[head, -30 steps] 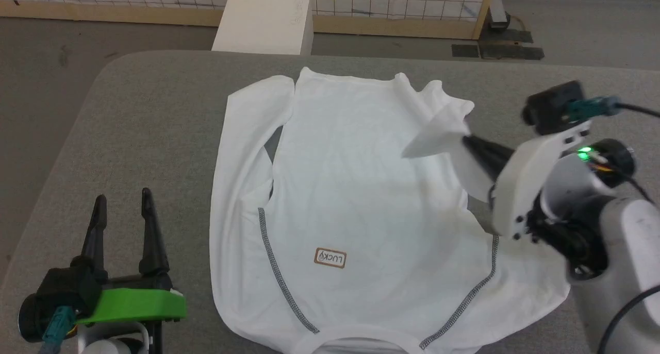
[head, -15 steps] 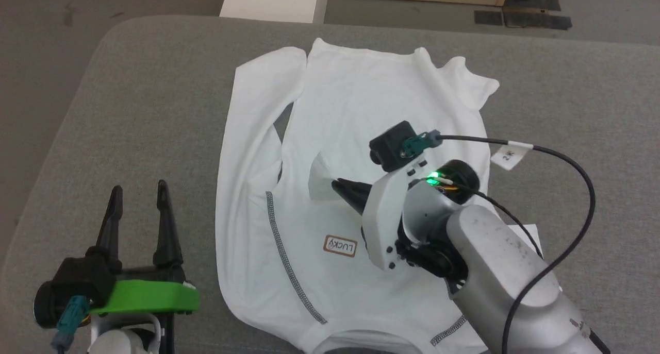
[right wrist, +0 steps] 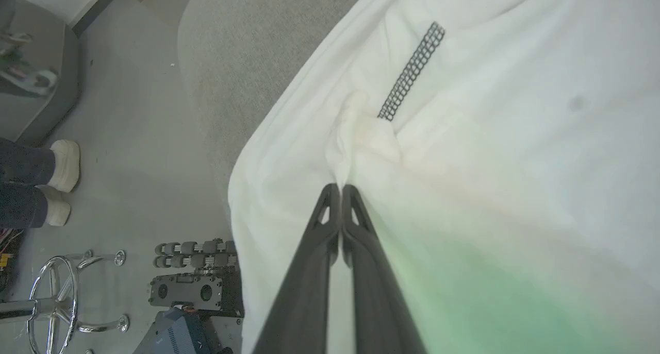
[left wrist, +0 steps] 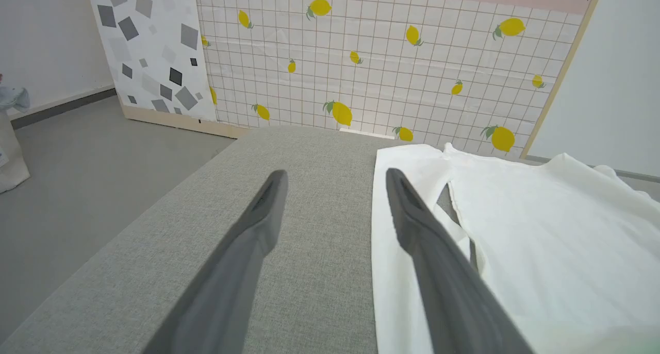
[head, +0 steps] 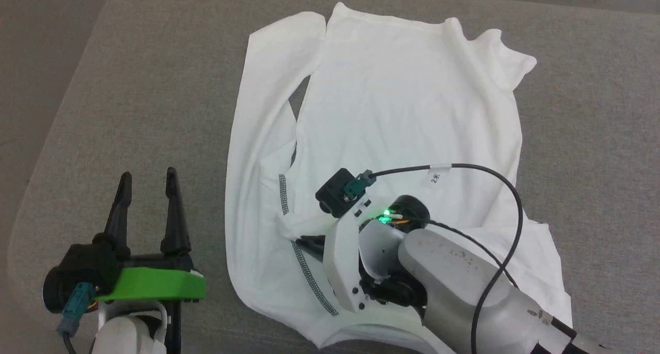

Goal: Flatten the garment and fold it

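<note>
The right claw (right wrist: 340, 186) is pinched on a fold of the shirt (head: 402, 112) by its zigzag seam (right wrist: 412, 73). The left claw (head: 148, 176) gapes wide, empty, over the bench (head: 129, 86) beside it.

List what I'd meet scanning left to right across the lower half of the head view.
In order: left hand, open → garment, its sleeve → right hand, shut on a pinch of cloth → white tag on the black cable.

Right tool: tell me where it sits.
Head view, lower centre: the right tool pinches a fold of the white shirt beside its zigzag shoulder seam.
</note>
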You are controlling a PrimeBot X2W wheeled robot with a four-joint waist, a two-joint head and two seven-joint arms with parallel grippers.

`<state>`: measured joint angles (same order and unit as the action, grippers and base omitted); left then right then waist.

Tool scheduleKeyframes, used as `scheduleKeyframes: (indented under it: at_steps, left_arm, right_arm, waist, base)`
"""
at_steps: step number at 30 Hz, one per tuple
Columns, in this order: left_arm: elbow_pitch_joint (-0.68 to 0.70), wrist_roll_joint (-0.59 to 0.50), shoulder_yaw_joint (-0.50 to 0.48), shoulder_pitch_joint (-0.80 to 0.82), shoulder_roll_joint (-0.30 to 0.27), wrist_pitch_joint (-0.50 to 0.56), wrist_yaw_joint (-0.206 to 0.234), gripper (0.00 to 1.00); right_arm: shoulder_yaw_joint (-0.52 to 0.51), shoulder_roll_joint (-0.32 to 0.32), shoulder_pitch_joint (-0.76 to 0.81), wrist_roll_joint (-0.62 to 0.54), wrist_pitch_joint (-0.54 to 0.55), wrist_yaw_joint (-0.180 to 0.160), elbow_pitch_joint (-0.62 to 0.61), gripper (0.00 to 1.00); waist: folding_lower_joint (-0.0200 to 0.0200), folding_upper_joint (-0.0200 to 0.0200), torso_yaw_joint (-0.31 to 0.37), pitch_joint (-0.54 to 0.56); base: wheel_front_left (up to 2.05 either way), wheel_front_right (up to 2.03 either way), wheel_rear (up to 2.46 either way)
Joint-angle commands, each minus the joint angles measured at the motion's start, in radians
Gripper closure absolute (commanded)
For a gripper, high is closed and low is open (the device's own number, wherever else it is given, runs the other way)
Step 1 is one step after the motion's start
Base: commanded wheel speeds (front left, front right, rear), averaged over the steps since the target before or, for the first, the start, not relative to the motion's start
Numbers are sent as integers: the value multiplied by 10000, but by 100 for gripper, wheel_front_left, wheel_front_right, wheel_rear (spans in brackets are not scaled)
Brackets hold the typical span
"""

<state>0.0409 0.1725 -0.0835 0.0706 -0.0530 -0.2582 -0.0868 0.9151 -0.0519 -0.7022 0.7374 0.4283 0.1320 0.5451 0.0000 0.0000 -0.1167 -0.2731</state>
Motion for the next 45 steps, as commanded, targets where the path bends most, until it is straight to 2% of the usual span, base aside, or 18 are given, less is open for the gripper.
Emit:
scheduleKeyframes:
  at_steps: [1,2,6,10,12,13,17,20,25,30,34,39,45]
  left_arm:
    - [-20,89,6,187,27,-36,25,0]
    - [-33,91,-1,192,27,-36,28,0]
    - [-200,54,-66,203,27,-36,23,0]
    - [-293,28,-153,122,27,-36,15,0]
    - [-343,31,-198,43,27,-36,28,0]
    - [-395,52,-222,-31,27,-36,37,0]
    - [-490,81,-298,-189,28,-36,60,0]
    - [-604,111,-352,-257,28,-36,56,0]
    - [-721,120,-357,-304,28,-36,87,0]
    - [-866,116,-310,-256,28,-36,72,0]
    - [-1048,157,-231,10,26,-36,58,0]
    - [-1869,421,48,1606,-362,276,-179,0]
    - [-3458,845,695,4949,-1440,1743,-391,0]
  right_arm:
    - [115,15,-114,338,-187,-13,59,80]
    - [202,15,-145,469,-250,-13,94,0]
    - [-81,15,-668,1782,-1232,-13,-156,0]
    - [-891,16,-1180,1961,-2237,-13,-53,0]
    - [-1552,9,-1308,1693,-2805,-13,178,0]
    - [-2314,-179,-1285,1358,-3383,-13,335,0]
    - [-3882,-896,-811,537,-4266,-13,365,0]
    - [-5302,-1423,-80,-166,-4824,-13,105,0]
    - [-7927,-1821,1477,-1463,-5523,-13,-846,0]
    - [-10460,-1242,3261,-2861,-5434,-13,-2439,0]
    - [-11632,-562,4247,-3565,-4742,-13,-3855,0]
    - [-12322,-143,4720,-3846,-3990,-13,-5362,0]
    - [-12368,-6,4544,-3855,-3538,-13,-6366,0]
  waist:
    - [0,0,-18,-54]
    - [0,0,-2,-53]
    - [0,0,214,148]
    - [0,0,483,446]
    - [0,0,619,617]
    - [0,0,739,789]
    - [0,0,1000,1066]
    - [0,0,1172,1219]
    - [0,0,1385,1332]
    - [0,0,1505,1332]
    - [0,0,1511,1149]
    - [0,0,1382,463]
    - [0,0,1566,-718]
  base:
    - [0,0,0]
    - [0,0,0]
    - [0,0,0]
    - [0,0,0]
    - [0,0,0]
    - [0,0,0]
    - [0,0,0]
    - [0,0,0]
    - [0,0,0]
    - [0,0,0]
    - [0,0,0]
    - [0,0,0]
    - [0,0,0]
